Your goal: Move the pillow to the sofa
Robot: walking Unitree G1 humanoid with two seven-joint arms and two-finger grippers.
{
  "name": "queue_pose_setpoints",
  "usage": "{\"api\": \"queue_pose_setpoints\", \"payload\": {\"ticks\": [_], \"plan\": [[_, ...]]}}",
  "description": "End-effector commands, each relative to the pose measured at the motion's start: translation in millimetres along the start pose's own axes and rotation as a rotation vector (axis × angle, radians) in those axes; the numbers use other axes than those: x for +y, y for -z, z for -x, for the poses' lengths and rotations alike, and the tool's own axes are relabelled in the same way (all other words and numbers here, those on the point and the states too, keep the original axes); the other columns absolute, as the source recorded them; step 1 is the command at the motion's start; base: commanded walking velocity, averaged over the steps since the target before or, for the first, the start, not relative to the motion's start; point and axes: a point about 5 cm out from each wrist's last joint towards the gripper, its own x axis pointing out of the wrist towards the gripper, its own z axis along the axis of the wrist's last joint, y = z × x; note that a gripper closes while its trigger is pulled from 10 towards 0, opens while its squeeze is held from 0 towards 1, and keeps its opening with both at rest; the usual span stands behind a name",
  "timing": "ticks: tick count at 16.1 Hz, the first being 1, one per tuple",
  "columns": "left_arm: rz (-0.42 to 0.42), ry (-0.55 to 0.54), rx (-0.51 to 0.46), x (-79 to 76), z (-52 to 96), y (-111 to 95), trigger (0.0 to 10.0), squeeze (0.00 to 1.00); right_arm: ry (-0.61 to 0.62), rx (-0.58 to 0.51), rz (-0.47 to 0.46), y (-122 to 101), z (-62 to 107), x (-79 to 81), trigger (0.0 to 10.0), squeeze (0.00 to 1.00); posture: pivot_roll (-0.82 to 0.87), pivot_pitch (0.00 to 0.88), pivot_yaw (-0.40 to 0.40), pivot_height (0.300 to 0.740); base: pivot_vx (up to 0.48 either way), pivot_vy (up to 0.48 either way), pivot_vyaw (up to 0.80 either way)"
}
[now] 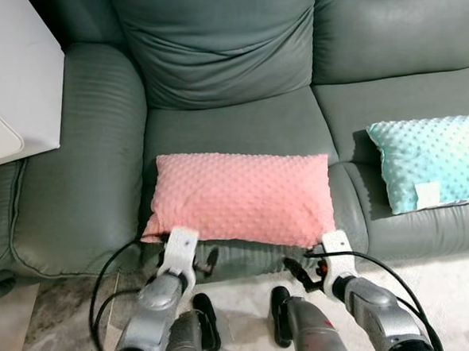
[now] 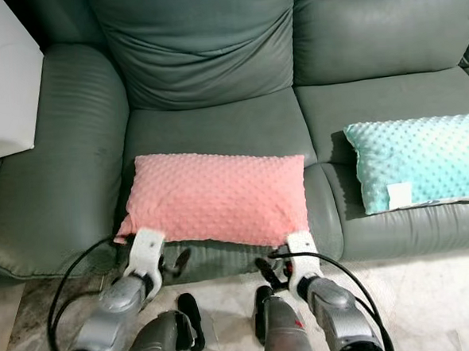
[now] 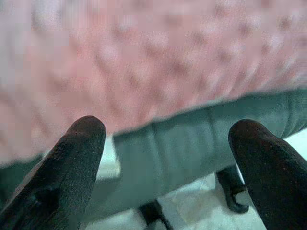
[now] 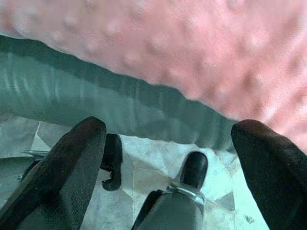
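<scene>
Presently, item by item. Left gripper (image 3: 165, 139): two black fingers spread wide with nothing between them, set just below the near left corner of the pink pillow (image 1: 240, 197), in front of the seat's front edge. Right gripper (image 4: 170, 139): fingers likewise parted and empty, at the pillow's near right corner; whether either gripper touches the fabric cannot be told.

Pink pillow: dotted texture, lying flat and lengthwise on the left seat cushion of the sofa (image 1: 99, 176), its near edge slightly overhanging the cushion front.

Sofa: grey-green, leather-like, with a padded armrest on the robot's left and plump back cushions.

Teal pillow (image 1: 433, 159): same dotted texture, a pale tag near its front edge, lying on the next seat to the right, well apart from the pink one.

White surface (image 1: 9, 74): at the far left, beside the armrest.

Floor (image 4: 158, 158): pale marbled tile below the seat front, with the robot's silver legs and black parts over it.
</scene>
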Motion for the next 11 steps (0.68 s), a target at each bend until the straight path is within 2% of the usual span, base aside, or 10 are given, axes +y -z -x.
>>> {"api": "queue_pose_setpoints", "payload": {"ticks": [1, 2, 7, 8, 11], "plan": [[0.012, 0.008, 0.063, -2.7, 0.6, 14, 10.0, 1.00, 0.013, 0.026, -0.024, 16, 2.1, -0.3, 10.0, 1.00, -0.15, 0.406, 0.033, 0.740, 0.000, 0.000, 0.00], [0.008, 0.010, 0.065, -3.0, -2.6, 12, 10.0, 1.00, 0.019, 0.019, -0.022, 17, 1.0, -1.1, 10.0, 1.00, -0.14, 0.408, 0.036, 0.740, 0.000, 0.000, 0.00], [0.007, 0.020, 0.067, -7.0, -8.0, 7, 10.0, 0.85, 0.104, -0.018, -0.016, 14, -2.3, -10.3, 10.0, 1.00, -0.13, 0.417, 0.045, 0.740, 0.000, 0.000, 0.00], [0.009, 0.023, 0.066, -8.7, -8.8, 7, 10.0, 0.74, 0.139, -0.024, 0.001, 13, -1.8, -15.5, 10.0, 1.00, -0.13, 0.418, 0.046, 0.740, 0.000, 0.000, 0.00], [0.010, 0.019, 0.061, -11.3, -11.8, 5, 10.0, 0.62, 0.206, -0.054, 0.046, 4, -1.4, -27.5, 10.0, 1.00, -0.13, 0.423, 0.048, 0.740, 0.000, 0.000, 0.00]]}}
